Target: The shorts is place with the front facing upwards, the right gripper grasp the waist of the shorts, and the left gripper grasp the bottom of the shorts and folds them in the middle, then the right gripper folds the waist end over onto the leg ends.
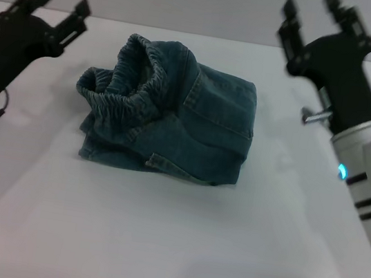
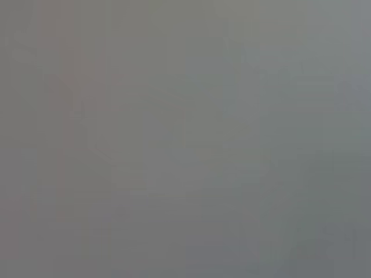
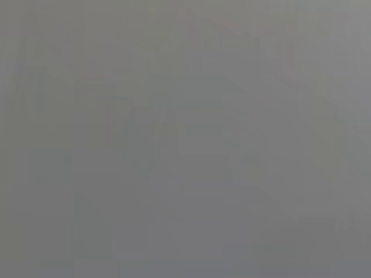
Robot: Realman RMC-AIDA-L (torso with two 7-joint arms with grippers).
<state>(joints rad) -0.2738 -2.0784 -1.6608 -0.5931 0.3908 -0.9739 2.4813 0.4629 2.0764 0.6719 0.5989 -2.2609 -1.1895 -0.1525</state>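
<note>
Shorts (image 1: 174, 120): blue-green denim, folded into a compact bundle, lying on the white table (image 1: 155, 246) between the two sets of jaws and touching neither.

Waist (image 1: 127, 85): ruched elastic band, bunched and standing up on the side of the bundle nearer the left gripper, rolled open so that its gathers show. Stitched pocket panels lie flat on the side nearer the right gripper.

Leg ends: not clearly made out; they appear to lie under the folded layers, though the head view does not settle this.

Left gripper (image 1: 51, 7): black claw on a silver wrist with a green light, raised above the table, well apart from the waist. Jaws spread wide, holding nothing.

Right gripper (image 1: 319, 16): black claw on a silver banded wrist with a blue light, raised off the table beyond the pocket side of the bundle, well apart from the cloth. Jaws part open, holding nothing; slightly blurred.

Left and right wrist views: uniform grey, nothing distinguishable.
</note>
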